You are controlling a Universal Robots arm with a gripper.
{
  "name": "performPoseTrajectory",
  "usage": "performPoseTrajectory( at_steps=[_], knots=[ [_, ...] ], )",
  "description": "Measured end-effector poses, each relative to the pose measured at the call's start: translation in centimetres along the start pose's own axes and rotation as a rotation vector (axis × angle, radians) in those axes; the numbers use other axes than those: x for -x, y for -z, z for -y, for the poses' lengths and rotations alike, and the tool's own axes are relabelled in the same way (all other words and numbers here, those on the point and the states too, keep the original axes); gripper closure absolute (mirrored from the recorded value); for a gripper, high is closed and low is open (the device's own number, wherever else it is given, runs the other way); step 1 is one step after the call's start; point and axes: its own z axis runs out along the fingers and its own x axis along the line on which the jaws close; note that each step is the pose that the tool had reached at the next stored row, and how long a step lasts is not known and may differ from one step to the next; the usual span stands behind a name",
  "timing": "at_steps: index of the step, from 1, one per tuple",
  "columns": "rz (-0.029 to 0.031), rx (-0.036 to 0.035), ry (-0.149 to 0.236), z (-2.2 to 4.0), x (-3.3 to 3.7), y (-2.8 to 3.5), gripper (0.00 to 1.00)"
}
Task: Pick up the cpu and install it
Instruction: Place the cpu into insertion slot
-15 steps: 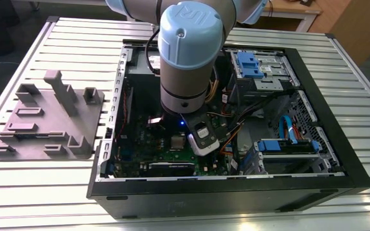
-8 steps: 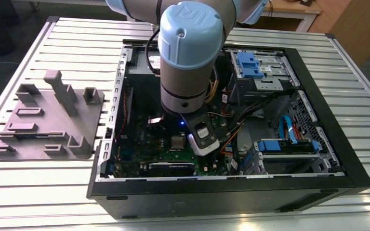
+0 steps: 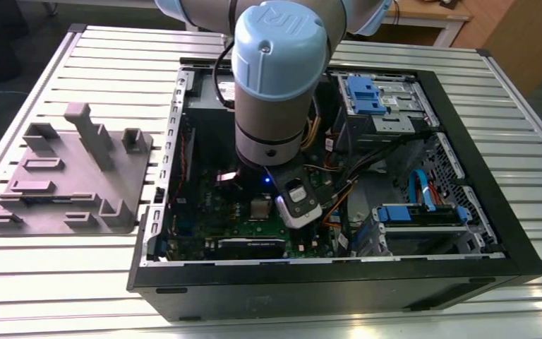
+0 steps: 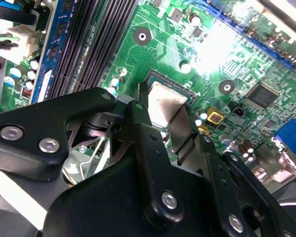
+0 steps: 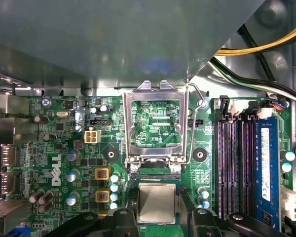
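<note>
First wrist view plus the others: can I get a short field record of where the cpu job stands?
cpu: held in the claw just over the motherboard, next to the socket frame
claw: low over the motherboard, inside the case; gripping the cpu
socket frame: swung open
memory slots: beside the socket area
case: open, lying on its side
grey tray: outside the case, at the exterior view's left

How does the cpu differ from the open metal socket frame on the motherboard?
The cpu is a solid plate with a plain silver-grey top; the socket frame is a hollow rectangle with the green motherboard showing through it. The cpu looks smaller than the socket frame. Both are pale, shiny metal with squared outlines.
</note>
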Motion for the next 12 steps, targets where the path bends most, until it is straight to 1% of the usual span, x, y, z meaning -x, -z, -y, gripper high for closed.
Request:
performPoseTrajectory(
  at_steps=[3, 4, 6, 7, 12],
  knots=[
    [0.0001, 0.0003, 0.0, -0.01, 0.0, 0.03, 0.57],
    [0.0003, 0.0013, 0.0, 0.0, 0.0, 0.03, 0.57],
    [0.0014, 0.0057, 0.0, 0.0, -0.01, -0.04, 0.57],
    [0.0015, 0.0065, 0.0, 0.0, -0.01, -0.08, 0.57],
    [0.0016, 0.0068, 0.0, 0.0, -0.08, -0.11, 0.57]
  ],
)
